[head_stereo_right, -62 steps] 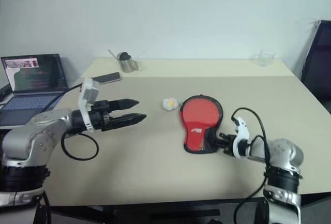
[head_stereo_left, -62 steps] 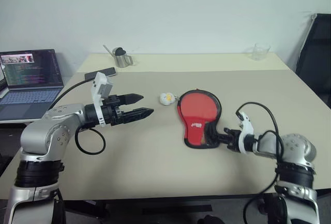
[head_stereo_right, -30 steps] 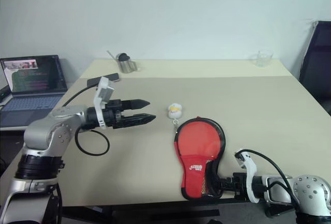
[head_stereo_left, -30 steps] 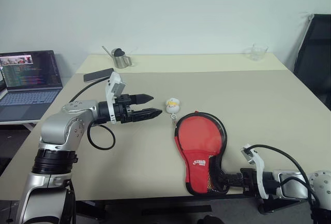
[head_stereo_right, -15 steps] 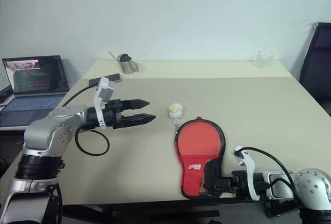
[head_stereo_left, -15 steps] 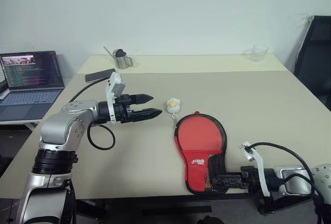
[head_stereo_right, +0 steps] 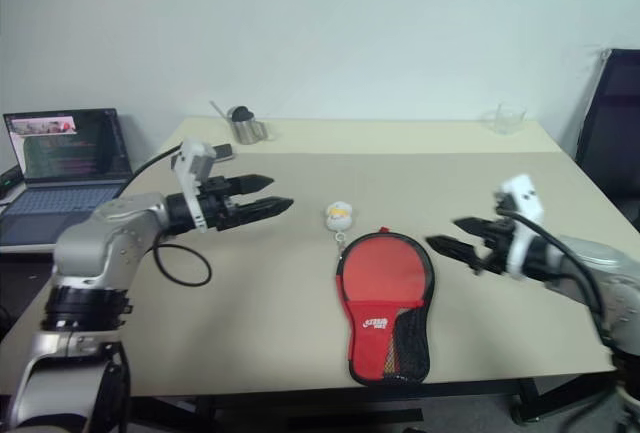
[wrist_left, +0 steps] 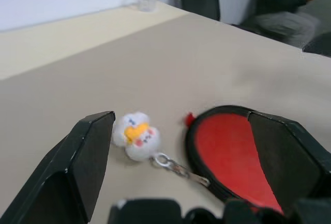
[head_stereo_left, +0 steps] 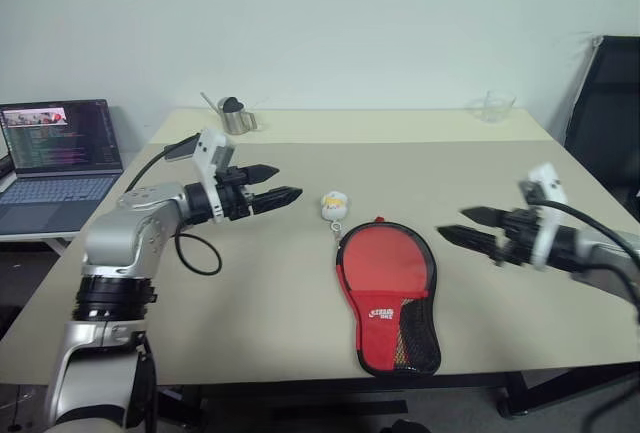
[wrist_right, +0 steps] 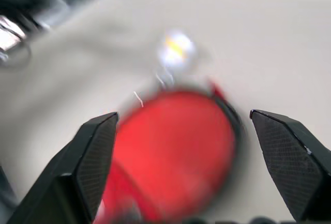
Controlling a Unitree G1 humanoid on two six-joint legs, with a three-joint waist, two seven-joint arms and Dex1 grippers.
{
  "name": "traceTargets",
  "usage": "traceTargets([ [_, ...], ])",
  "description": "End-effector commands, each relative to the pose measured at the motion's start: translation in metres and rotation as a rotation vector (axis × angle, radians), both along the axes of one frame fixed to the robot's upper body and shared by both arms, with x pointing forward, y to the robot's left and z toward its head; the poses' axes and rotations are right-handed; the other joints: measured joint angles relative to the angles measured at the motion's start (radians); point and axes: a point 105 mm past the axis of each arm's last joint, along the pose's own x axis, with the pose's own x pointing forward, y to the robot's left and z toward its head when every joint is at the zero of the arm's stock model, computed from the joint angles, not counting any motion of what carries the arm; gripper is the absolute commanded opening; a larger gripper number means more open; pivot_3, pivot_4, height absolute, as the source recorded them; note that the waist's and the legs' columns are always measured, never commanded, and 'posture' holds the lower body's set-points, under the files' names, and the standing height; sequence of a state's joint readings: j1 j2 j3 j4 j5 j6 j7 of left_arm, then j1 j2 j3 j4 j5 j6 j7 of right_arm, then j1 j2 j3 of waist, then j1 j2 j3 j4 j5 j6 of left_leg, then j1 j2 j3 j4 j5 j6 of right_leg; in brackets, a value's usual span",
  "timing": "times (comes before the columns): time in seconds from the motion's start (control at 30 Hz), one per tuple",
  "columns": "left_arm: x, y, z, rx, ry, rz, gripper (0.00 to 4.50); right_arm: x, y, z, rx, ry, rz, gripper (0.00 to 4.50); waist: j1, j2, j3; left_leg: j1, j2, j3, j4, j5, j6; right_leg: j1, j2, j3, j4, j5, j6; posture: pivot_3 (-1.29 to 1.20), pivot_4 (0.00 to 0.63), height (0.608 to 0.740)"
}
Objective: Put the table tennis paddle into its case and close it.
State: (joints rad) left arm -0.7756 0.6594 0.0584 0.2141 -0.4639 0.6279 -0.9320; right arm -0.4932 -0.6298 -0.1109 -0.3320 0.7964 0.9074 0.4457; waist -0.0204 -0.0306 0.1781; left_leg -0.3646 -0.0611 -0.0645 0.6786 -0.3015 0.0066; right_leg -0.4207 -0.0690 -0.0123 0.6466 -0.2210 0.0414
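The case (head_stereo_left: 386, 288) lies flat near the table's front edge, red with black trim and a white logo. Its black mesh pocket (head_stereo_left: 418, 333) sits at the narrow end, which points toward me. The white ball charm (head_stereo_left: 334, 204) rests just beyond the round end, linked by a short chain. The table tennis paddle is hidden. My left gripper (head_stereo_left: 283, 182) hovers open to the left of the charm, pointing at it; the left wrist view shows the charm (wrist_left: 135, 135) and the case (wrist_left: 232, 151) between its fingers. My right gripper (head_stereo_left: 458, 223) is open, raised to the right of the case.
An open laptop (head_stereo_left: 60, 153) stands on a side table at the left. A metal cup (head_stereo_left: 236, 115) and a dark phone (head_stereo_left: 178, 147) sit at the back left, a clear glass (head_stereo_left: 492, 106) at the back right. A black chair (head_stereo_left: 600, 113) stands on the right. A seated person (wrist_left: 279, 6) is beyond the table.
My right gripper has let go of the case's narrow end, opened, and swung up and right of the case. The left gripper has edged forward a little. The case has moved nearer the table's front edge.
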Motion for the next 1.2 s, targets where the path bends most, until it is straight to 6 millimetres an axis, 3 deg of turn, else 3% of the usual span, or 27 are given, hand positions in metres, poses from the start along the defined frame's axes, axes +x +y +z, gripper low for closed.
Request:
traceTargets([
  [0.03,0.017,-0.007,0.009,0.021,-0.041,0.064,4.5,0.028,0.042,-0.028,-0.113,-0.188,-0.097,4.45,0.0,0.0,0.0,-0.001,0.0,0.0,0.0,0.001,-0.002,-0.001,0.0,0.0,0.0,0.0,0.0,0.0,0.15,0.74],
  [0.17,0.026,-0.014,0.013,0.02,-0.049,0.105,4.5,0.036,0.062,-0.069,-0.136,-0.18,-0.133,4.45,0.006,0.0,0.0,-0.005,-0.002,0.0,0.0,0.0,-0.006,-0.006,-0.001,0.0,0.001,0.0,-0.001,0.0,0.15,0.74],
  [0.27,0.035,-0.02,0.01,0.028,-0.034,0.144,4.5,0.036,0.067,-0.082,-0.103,-0.146,-0.133,4.45,0.006,-0.001,0.0,-0.019,-0.005,0.0,0.003,0.0,-0.006,-0.02,-0.002,0.001,0.0,0.001,0.0,0.0,0.15,0.74],
  [0.37,0.041,-0.028,0.005,0.006,0.005,0.16,4.5,0.034,0.069,-0.092,-0.102,-0.124,-0.115,4.45,0.003,-0.001,0.0,-0.02,-0.005,-0.001,0.002,0.0,-0.006,-0.021,-0.002,0.0,0.0,0.001,0.0,0.0,0.15,0.74],
  [0.57,0.051,-0.044,-0.027,0.04,0.136,0.182,4.5,0.022,0.075,-0.121,-0.113,0.026,-0.033,4.45,-0.006,0.0,-0.001,-0.016,-0.004,0.0,0.002,0.0,-0.006,-0.018,-0.001,0.001,0.003,0.001,0.0,0.0,0.15,0.74],
  [1.07,0.077,-0.079,-0.067,0.103,0.25,0.278,4.5,0.026,0.077,-0.127,-0.185,0.023,-0.046,4.45,-0.01,-0.003,-0.004,-0.014,-0.004,0.001,0.003,0.0,-0.006,-0.018,-0.001,0.001,0.006,0.001,0.0,0.0,0.15,0.74],
  [1.2,0.081,-0.078,-0.079,0.152,0.265,0.324,4.5,0.027,0.079,-0.127,-0.184,0.023,-0.046,4.45,-0.011,-0.004,-0.004,-0.013,-0.004,0.003,0.003,0.0,-0.006,-0.019,-0.001,0.001,0.009,0.001,0.0,0.0,0.15,0.74],
])
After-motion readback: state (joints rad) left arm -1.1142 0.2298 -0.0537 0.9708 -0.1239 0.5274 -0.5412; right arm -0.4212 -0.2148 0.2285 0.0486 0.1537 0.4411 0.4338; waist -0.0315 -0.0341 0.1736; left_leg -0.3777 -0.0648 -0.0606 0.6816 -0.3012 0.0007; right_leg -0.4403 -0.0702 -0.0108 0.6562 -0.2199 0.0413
